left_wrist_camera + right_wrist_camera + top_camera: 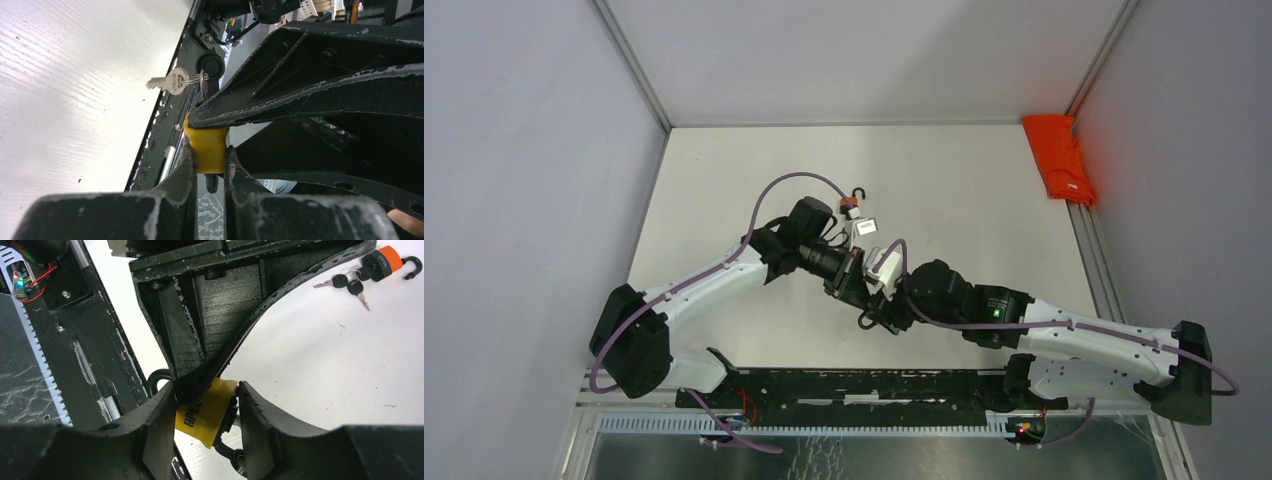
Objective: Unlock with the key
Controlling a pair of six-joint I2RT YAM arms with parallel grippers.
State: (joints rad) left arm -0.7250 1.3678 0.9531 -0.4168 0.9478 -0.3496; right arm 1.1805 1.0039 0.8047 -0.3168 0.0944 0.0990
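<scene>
your left gripper (210,154) and right gripper (206,392) both clamp the yellow padlock (206,142): likely rigid, slick. pinch the dangling key (170,81) by its flat head.

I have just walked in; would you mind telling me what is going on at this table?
The two arms meet mid-table, both holding one yellow padlock. The left gripper and the right gripper each have their fingers pressed against its sides. A ring of silver keys sticks out beside the lock; whether a key sits in the keyhole is hidden. A second, orange padlock lies apart on the table with its own black-headed keys, untouched.
</scene>
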